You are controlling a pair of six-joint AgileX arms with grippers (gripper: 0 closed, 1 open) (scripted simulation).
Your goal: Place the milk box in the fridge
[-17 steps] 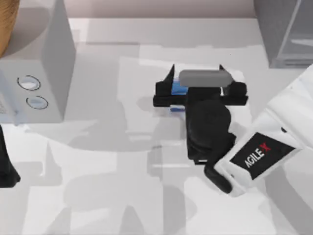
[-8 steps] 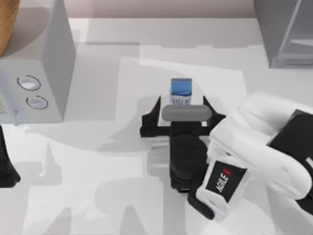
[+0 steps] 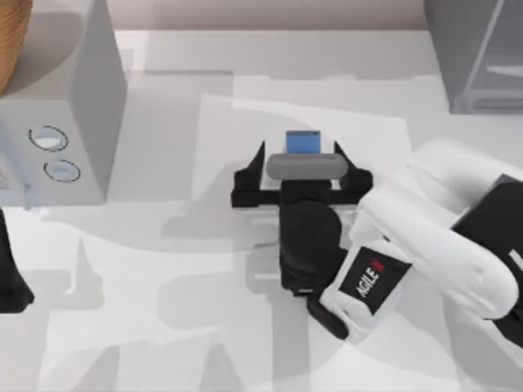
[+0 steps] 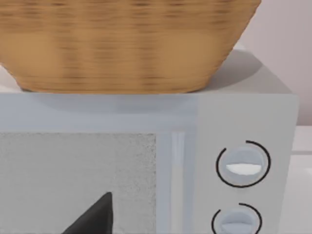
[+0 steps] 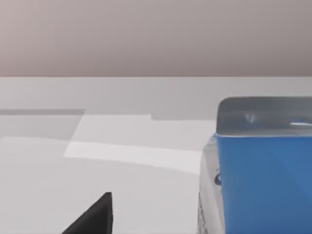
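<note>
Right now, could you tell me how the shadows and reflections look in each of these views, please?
Top view: soft overlapping grey shadows spread over the table around the right gripper and milk box. Right wrist view: a brighter band crosses the table beside the milk box's glossy top. Left wrist view: the basket casts a soft shadow on the microwave.

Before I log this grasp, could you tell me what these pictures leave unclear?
- Milk box: top view, lower part hidden under the right gripper; right wrist view, cut off by the edge.
- Fridge: top view, cropped at the corner.
- Left gripper: left wrist view, one dark fingertip showing, facing the microwave.
</note>
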